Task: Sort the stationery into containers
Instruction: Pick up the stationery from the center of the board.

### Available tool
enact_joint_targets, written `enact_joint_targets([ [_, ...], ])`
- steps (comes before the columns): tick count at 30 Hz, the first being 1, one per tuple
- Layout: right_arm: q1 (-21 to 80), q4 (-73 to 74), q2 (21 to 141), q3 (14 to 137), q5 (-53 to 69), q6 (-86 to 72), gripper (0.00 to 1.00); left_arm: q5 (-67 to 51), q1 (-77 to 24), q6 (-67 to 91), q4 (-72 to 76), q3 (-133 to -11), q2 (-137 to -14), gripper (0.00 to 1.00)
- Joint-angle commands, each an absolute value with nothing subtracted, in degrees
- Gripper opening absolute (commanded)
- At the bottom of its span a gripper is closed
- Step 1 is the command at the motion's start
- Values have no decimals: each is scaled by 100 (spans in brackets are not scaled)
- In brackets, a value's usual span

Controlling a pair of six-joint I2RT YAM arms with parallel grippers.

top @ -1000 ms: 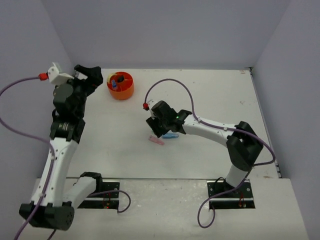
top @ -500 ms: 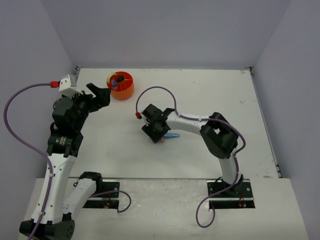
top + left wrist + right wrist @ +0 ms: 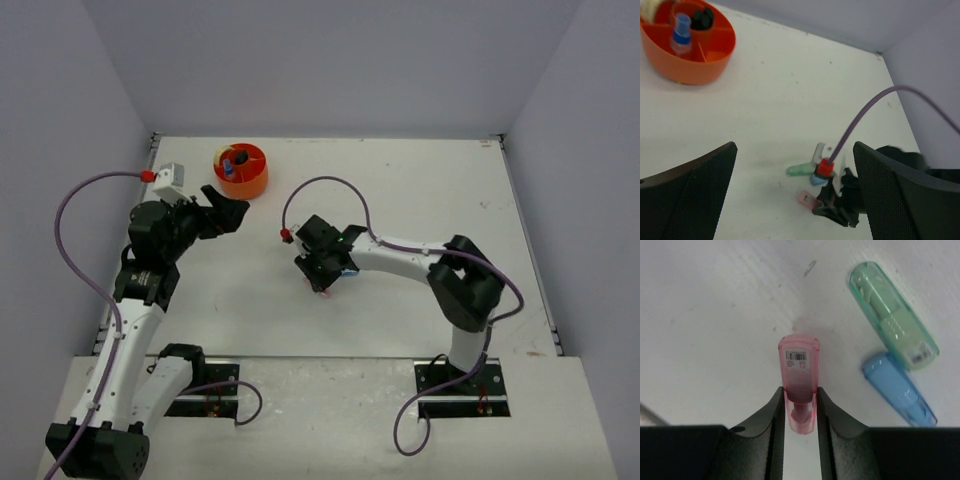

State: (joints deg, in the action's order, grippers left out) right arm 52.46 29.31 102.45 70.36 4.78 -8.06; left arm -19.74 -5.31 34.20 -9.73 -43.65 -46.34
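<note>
Evidently the right hand [image 3: 799, 396] is clamped on the translucent pink plastic piece [image 3: 799, 360], which lies flat on the white bench [image 3: 705, 315] beside the mint piece [image 3: 892, 322] and the blue piece [image 3: 897, 387], presumably for carriage to the round orange plastic organiser [image 3: 687, 72]; the left hand [image 3: 794, 147] is spread apart and empty.

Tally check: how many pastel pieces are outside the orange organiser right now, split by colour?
pink piece: 1
mint piece: 1
blue piece: 1
Total: 3
</note>
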Motion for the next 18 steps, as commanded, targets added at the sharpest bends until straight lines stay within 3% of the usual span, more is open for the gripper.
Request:
enact_joint_targets([
  [1, 5271, 1474, 8153, 6248, 757, -1485, 0, -3560, -1165, 4612, 1379, -3523, -4832, 100],
  [6, 5270, 1295, 7357, 5950, 527, -1779, 0, -3109, -2410, 4843, 2071, -3513, -5282, 100],
  [13, 5268, 1135, 6558, 5606, 23, -2025, 0, -2945, -2974, 4999, 2610, -3725, -5993, 98],
  [18, 5273, 1239, 6378, 5607, 18, -2048, 0, -2971, -3130, 5116, 2931, -3759, -6338, 79],
])
